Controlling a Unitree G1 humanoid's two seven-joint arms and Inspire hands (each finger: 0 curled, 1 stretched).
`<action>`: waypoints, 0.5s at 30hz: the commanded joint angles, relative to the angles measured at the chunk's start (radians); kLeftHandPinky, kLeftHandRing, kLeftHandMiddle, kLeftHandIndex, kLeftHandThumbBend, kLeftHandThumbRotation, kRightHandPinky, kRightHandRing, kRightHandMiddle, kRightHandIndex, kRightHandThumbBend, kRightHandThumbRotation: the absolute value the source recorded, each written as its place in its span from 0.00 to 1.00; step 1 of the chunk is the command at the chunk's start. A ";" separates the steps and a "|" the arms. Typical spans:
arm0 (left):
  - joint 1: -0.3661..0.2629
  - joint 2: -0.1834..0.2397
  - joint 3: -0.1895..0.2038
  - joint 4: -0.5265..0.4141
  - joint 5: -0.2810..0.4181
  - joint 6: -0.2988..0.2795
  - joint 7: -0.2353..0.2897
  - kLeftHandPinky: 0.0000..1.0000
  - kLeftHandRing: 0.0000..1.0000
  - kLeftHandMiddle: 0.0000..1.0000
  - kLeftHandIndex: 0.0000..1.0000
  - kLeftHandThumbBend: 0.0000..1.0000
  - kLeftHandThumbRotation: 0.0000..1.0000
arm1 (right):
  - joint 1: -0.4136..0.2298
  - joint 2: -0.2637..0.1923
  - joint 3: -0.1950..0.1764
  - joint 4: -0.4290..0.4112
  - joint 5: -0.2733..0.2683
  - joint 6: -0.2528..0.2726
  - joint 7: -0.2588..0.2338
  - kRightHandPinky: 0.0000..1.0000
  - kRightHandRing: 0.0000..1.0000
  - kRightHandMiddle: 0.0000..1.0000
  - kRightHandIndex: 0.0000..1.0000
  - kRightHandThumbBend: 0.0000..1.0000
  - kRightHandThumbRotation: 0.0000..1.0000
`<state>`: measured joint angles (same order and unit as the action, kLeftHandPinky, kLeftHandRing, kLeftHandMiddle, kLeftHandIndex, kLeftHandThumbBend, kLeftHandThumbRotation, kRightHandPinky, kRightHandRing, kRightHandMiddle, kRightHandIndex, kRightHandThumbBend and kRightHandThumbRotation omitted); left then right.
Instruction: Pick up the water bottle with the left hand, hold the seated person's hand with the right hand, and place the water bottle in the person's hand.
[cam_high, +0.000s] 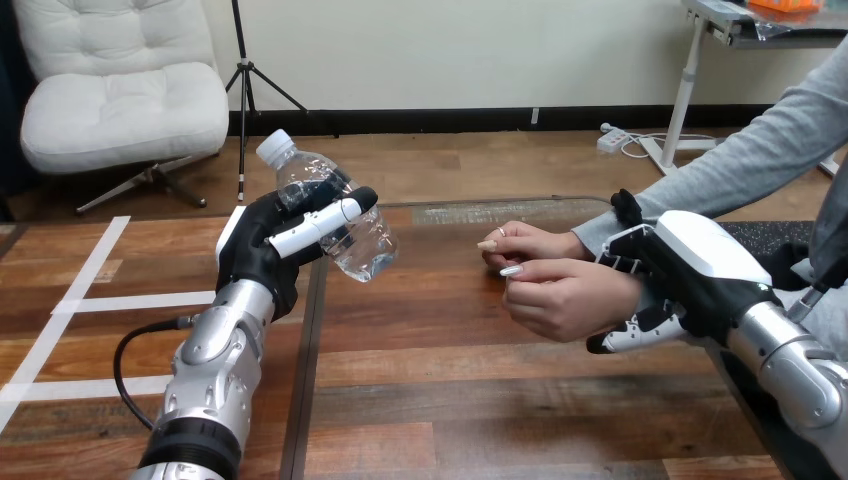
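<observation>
Wooden table (450, 400) beneath, the robot's left hand (262, 245) clamps its fingers mid-body on the tilted water bottle (340, 215), held aloft; likely light, thin-walled, slippery. Beyond, the right hand (690, 270) is beside the person's hand (565, 295).

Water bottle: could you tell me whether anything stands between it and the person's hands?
Nothing visible does; only bare table lies below the gap between the water bottle, held in the left hand, and the person's hands.

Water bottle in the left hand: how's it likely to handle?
The water bottle looks like thin clear plastic, so it probably dents under squeeze. Smooth and round, tilted in the left hand, it may slip, or roll if set down.
</observation>
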<state>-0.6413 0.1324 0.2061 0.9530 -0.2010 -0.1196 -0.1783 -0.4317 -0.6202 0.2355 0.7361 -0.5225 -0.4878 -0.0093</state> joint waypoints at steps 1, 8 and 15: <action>-0.113 0.001 -0.017 0.000 0.029 -0.067 0.004 0.26 0.30 0.37 0.38 0.67 0.00 | -0.067 0.029 -0.007 -0.019 0.009 -0.021 -0.025 0.38 0.41 0.45 0.45 0.83 0.00; -0.115 0.012 -0.071 0.003 0.126 -0.098 0.062 0.26 0.30 0.36 0.38 0.69 0.00 | -0.069 0.037 -0.008 -0.032 0.012 -0.004 -0.010 0.38 0.41 0.45 0.45 0.81 0.00; -0.123 0.017 -0.098 0.019 0.191 -0.123 0.101 0.26 0.29 0.35 0.39 0.71 0.00 | -0.071 0.045 -0.009 -0.043 0.020 0.012 0.008 0.39 0.42 0.46 0.45 0.79 0.00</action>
<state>-0.6464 0.1381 0.1345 0.9781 -0.0408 -0.1879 -0.0966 -0.4326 -0.6022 0.2354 0.7314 -0.5181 -0.4780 -0.0054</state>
